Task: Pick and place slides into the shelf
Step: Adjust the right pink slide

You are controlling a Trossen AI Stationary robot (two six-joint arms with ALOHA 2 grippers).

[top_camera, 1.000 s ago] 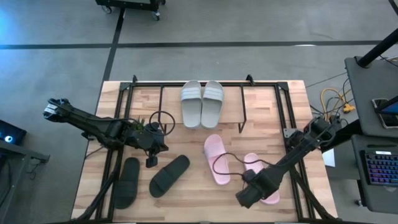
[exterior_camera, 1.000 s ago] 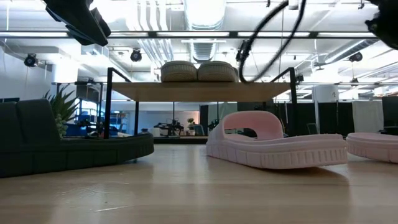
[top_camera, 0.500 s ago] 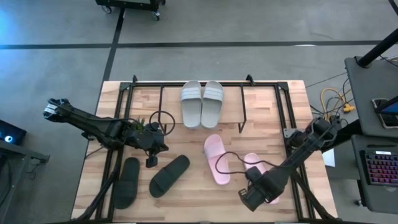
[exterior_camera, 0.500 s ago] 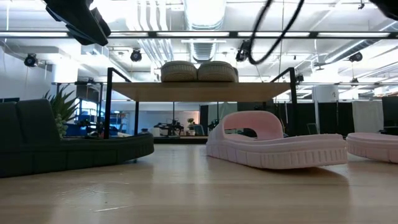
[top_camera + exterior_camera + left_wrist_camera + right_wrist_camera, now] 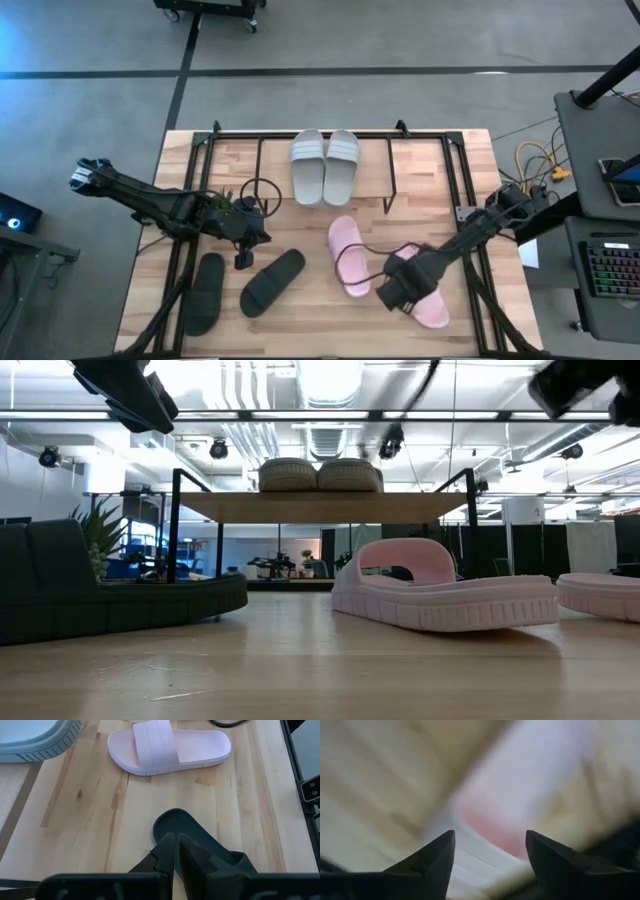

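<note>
Two pale grey-green slides [image 5: 323, 166] lie side by side on the shelf's [image 5: 320, 507] top board. One pink slide [image 5: 347, 255] rests sole-down mid-table. A second pink slide [image 5: 428, 308] lies to its right, partly under my right gripper [image 5: 396, 293]. That gripper points down over it, fingers open [image 5: 490, 865]; the wrist view is blurred. Two black slides [image 5: 272, 281] [image 5: 205, 292] lie near the left front. My left gripper [image 5: 245, 238] hangs shut [image 5: 175, 845] above the heel end of a black slide [image 5: 200, 842].
A small green plant [image 5: 216, 204] stands beside my left arm. The black frame's bars [image 5: 455, 180] run along the table's left, right and far sides. A loose black cable [image 5: 360, 262] loops over the middle pink slide. Bare wood lies along the near edge between the two pairs.
My right gripper has risen a little and moved toward the table's far edge and left, over the right pink slide. Its wrist has rolled and tipped to point more steeply down. The cable loop has swung with it. The slides have not moved.
</note>
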